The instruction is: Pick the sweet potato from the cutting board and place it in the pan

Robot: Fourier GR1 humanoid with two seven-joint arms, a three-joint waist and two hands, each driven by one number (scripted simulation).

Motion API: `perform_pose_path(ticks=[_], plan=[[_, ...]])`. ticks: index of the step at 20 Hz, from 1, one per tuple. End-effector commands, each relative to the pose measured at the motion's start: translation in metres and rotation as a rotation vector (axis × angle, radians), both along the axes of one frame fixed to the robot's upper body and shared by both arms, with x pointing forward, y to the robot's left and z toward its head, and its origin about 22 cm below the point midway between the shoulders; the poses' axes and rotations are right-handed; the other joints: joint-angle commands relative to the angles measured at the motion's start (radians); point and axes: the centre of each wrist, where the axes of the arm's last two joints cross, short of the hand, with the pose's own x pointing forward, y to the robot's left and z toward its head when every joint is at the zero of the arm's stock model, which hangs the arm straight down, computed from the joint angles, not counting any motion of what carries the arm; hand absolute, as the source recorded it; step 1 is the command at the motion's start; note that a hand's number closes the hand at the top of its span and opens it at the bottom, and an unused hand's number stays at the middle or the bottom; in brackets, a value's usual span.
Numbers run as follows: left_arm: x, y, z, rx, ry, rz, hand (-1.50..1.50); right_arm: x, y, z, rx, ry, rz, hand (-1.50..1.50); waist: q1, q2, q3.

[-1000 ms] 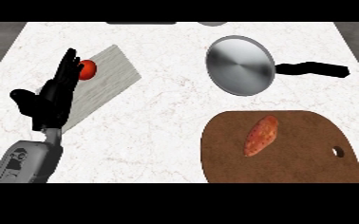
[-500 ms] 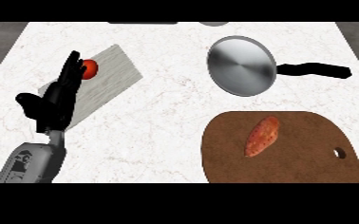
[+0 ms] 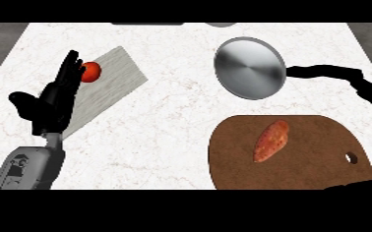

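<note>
Left hand [image 3: 54,101] has drifted slightly left vs 1 s ago, fingers straight & released, resting at left edge. Right hand just entering view at right edge. Sweet potato [image 3: 271,140] untouched on cutting board [image 3: 305,167]; pan [image 3: 249,68] empty, so pick not begun.

This is a kitchen, seen from above on a white stone counter [image 3: 174,128] with thin veins in it. A shiny round pan [image 3: 249,68] with a black handle sits near the far side of the counter, and just in front of it lies a brown wooden cutting board [image 3: 305,162] with a sweet potato [image 3: 271,140] on it. Far to the left of the pan, a small red tomato [image 3: 91,72] rests on a grey mat [image 3: 109,86].
</note>
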Motion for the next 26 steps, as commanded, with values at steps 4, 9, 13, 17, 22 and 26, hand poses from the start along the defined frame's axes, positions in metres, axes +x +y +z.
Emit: perform_pose_path(ticks=[4, 9, 13, 17, 22, 26], plan=[[-0.005, -0.014, -0.002, 0.000, -0.004, -0.002, 0.00, 0.024, -0.001, -0.021, -0.057, 0.105, -0.054, -1.50, 0.002, 0.000, 0.000], [0.000, -0.009, -0.015, -0.011, -0.003, 0.006, 0.00, 0.022, 0.006, -0.037, -0.035, 0.118, -0.012, -1.50, -0.006, 0.000, 0.000], [-0.004, -0.002, -0.006, -0.006, -0.011, -0.012, 0.00, 0.041, -0.010, -0.080, -0.038, 0.181, 0.047, -1.50, -0.003, 0.001, 0.001], [0.003, 0.009, -0.004, 0.007, 0.002, 0.007, 0.00, 0.028, 0.020, -0.063, -0.078, 0.198, 0.063, -1.50, -0.006, 0.000, 0.000], [-0.004, 0.002, 0.002, -0.001, 0.010, 0.006, 0.00, 0.040, 0.018, -0.088, -0.113, 0.222, 0.063, -1.50, -0.004, -0.001, 0.000], [0.002, -0.002, 0.017, -0.002, 0.010, -0.006, 0.00, 0.055, 0.034, -0.087, -0.241, 0.272, 0.052, -1.50, 0.001, -0.001, 0.000]])
